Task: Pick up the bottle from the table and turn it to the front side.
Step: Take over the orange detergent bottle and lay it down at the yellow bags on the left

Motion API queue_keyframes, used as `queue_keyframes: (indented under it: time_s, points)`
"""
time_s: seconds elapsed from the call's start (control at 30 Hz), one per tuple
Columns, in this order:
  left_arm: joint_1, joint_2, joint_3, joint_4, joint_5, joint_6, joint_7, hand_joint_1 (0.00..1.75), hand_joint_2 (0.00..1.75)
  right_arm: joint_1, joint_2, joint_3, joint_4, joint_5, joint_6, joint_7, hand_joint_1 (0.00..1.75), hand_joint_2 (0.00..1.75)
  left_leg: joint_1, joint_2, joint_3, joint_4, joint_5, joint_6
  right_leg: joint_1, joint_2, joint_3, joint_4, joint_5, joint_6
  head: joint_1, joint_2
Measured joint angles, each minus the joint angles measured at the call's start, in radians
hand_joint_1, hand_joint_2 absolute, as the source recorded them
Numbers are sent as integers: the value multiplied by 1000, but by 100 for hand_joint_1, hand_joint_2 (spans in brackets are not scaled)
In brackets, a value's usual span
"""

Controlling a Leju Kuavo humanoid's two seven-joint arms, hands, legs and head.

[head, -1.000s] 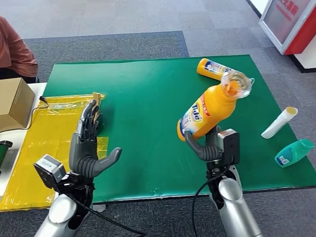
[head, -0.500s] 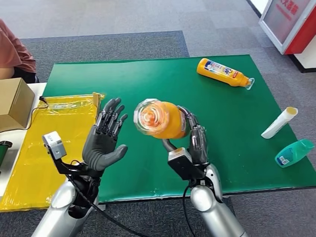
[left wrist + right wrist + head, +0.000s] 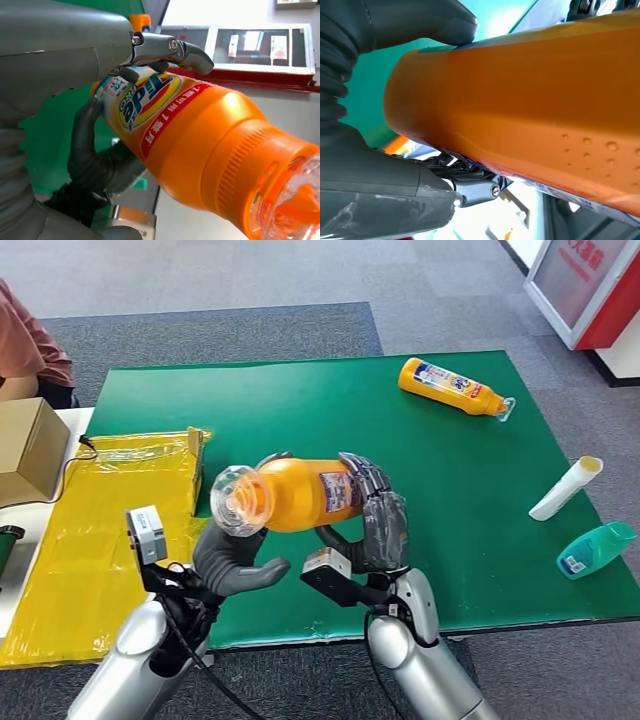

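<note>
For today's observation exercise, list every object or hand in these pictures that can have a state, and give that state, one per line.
Orange bottle: lifted off the table, lying sideways, clear cap end toward the left hand.
Right hand: grips the bottle's base end.
Left hand: under the cap end, fingers apart; contact unclear.
Second orange bottle: lying on the green mat.
White tube: lying on the mat.
Teal bottle: lying at the mat's edge.

Silver arms, dk grey hands: left hand (image 3: 230, 558), right hand (image 3: 381, 525); blk cables.
</note>
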Motion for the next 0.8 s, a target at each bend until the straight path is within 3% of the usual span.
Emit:
queue_keyframes:
  time_s: [0.2,0.53,0.67,0.8]
  points:
    - [-11,0,-4,1,-164,93,-12,0,175,14,0,31,1,108,-25,43,175,175,0,0,0,0,0,0,0,0,0,0,0,0,0,0]
    - [-36,-6,-11,-12,-423,207,-24,5,175,45,-2,50,-10,175,-26,80,175,175,0,0,0,0,0,0,0,0,0,0,0,0,0,0]
    - [-38,-10,-14,-12,-423,187,-24,175,175,44,-2,53,-16,190,-26,94,175,175,0,0,0,0,0,0,0,0,0,0,0,0,0,0]
    - [-38,-14,-20,-13,-416,166,-25,175,175,42,-2,55,-16,191,-26,101,175,175,0,0,0,0,0,0,0,0,0,0,0,0,0,0]
